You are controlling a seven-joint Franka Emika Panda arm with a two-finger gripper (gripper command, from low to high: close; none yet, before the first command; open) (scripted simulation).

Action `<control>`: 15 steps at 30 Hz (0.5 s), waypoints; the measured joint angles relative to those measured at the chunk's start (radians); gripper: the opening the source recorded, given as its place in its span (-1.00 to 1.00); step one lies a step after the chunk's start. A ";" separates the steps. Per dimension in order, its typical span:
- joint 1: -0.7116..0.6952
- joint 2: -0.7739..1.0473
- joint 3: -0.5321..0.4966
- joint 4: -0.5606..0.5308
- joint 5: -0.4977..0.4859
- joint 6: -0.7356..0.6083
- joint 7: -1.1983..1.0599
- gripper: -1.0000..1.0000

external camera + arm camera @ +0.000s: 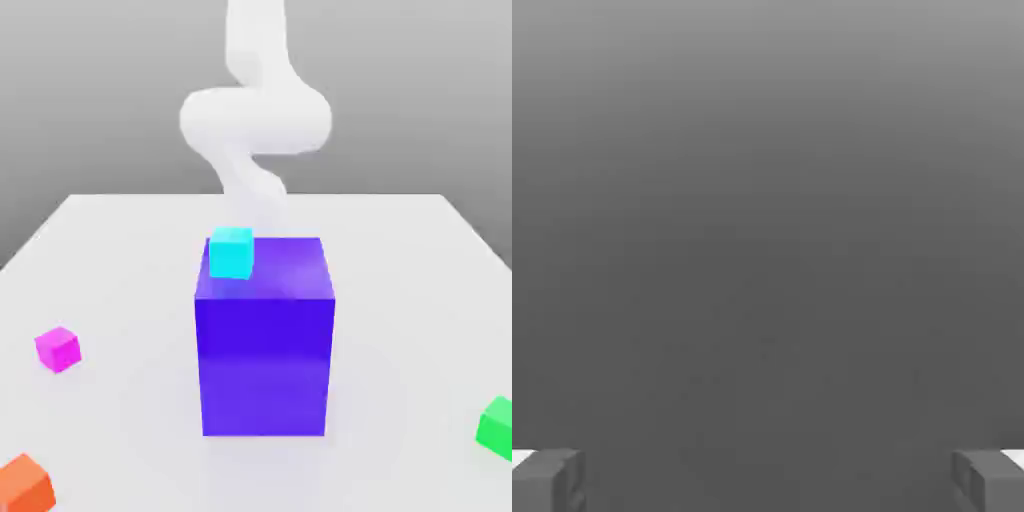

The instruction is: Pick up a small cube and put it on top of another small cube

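Magenta is the colour you want: the small cube [57, 349] sits on the white table [120, 260] toward the exterior view's left, well apart from the big blue-purple block [265, 345] at the centre. Your arm [255, 120] rises behind that block, at the far side of the table, so the cube lies out in front of it and off to the exterior view's left, on the near half of the table. In the hand view your gripper [768, 480] has its two fingers [547, 480] spread wide apart with nothing between them, and plain grey lies ahead of them. A cyan cube [231, 251] rests on the block's top near the middle of its left edge; an orange cube [25, 483] and a green cube [497, 425] lie at the near corners. Being a cube, your target has no long axis, so I judge you need only square the fingers to two opposite faces
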 joint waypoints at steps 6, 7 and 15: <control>-0.107 0.222 -0.139 -0.119 -0.044 0.139 -0.049 0.00; -0.124 0.257 -0.163 -0.139 -0.048 0.161 -0.059 0.00; -0.252 0.544 -0.367 -0.293 -0.025 0.341 -0.180 0.00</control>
